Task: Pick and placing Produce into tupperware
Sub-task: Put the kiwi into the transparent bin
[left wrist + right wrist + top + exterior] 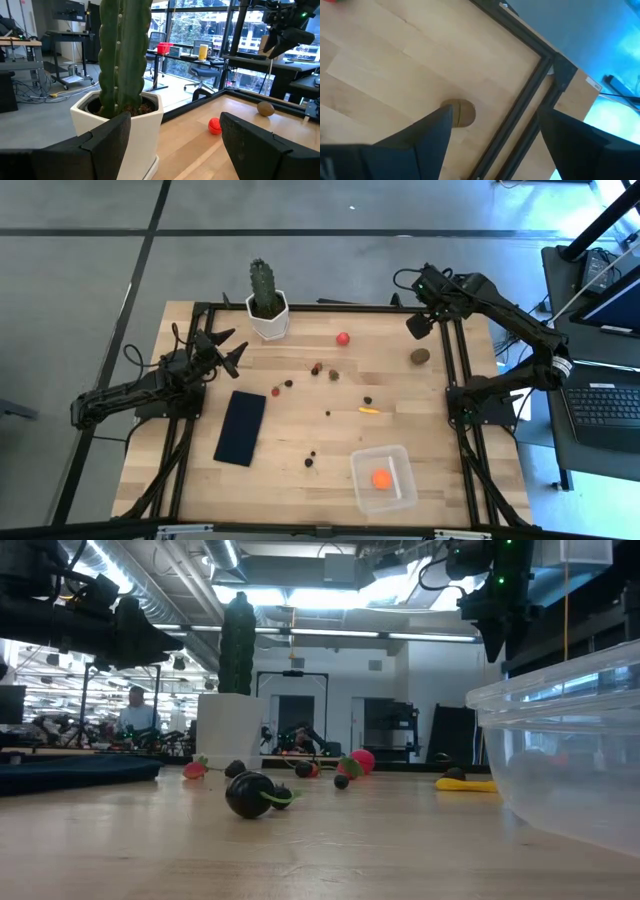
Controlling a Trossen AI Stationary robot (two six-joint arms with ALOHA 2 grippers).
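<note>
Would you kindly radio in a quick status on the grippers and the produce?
Left gripper open beside cactus. Right gripper open above brown piece. Orange ball in tupperware; red ball still out.

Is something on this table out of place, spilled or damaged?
Nothing looks damaged. The toy fruits lie scattered loose across the table; only the orange ball sits in the clear container. The cactus pot stands upright, and the dark mat lies slightly askew.

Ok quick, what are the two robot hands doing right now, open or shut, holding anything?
Left end effector: open, holding nothing, near the cactus.
Right end effector: open, holding nothing, above the brown piece.
</note>
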